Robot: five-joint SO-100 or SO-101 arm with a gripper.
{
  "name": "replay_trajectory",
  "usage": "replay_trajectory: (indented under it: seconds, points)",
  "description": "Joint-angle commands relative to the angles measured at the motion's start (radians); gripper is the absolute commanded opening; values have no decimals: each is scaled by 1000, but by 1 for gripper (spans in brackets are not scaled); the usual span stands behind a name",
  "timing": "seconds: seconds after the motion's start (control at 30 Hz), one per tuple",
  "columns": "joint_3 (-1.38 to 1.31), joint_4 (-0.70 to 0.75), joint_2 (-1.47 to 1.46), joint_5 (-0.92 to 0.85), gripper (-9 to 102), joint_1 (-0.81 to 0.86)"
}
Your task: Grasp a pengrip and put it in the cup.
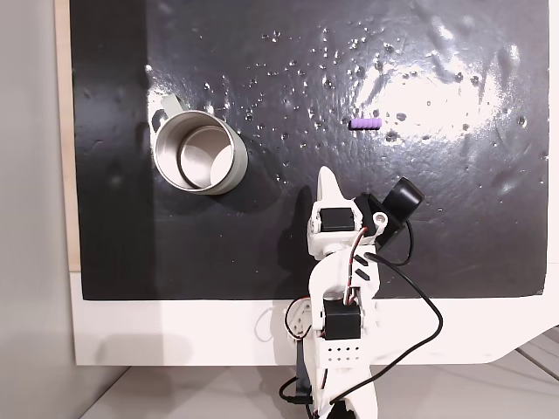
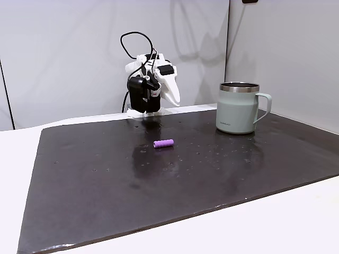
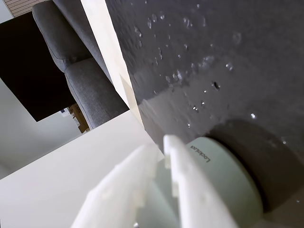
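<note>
One small purple tube, the pengrip [image 1: 365, 124], lies on the black bench mat [image 1: 454, 227] in a fixed view, up and right of the white claw [image 1: 327, 179], long axis left to right. The steel-rimmed cup [image 1: 199, 157] sits well left.

From the side, the soft tube [image 2: 163, 143] rests mid-mat, untouched.

At the wrist, the plastic fingers [image 3: 190, 190] look nearly closed and empty, over the smooth pale cup [image 3: 223, 175].

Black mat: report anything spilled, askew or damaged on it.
The black mat is speckled with shiny droplet-like spots or dimples, densest near the pengrip, which lies on its side. The cup stands upright, undamaged.
</note>
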Motion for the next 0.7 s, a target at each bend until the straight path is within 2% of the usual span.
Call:
replay_trajectory:
  seconds: [0.0,0.5,0.67]
  points:
    - [41,-34,9,-18,0,-11]
    - [32,-34,9,-21,0,-11]
    - [-123,6,8,-25,0,-25]
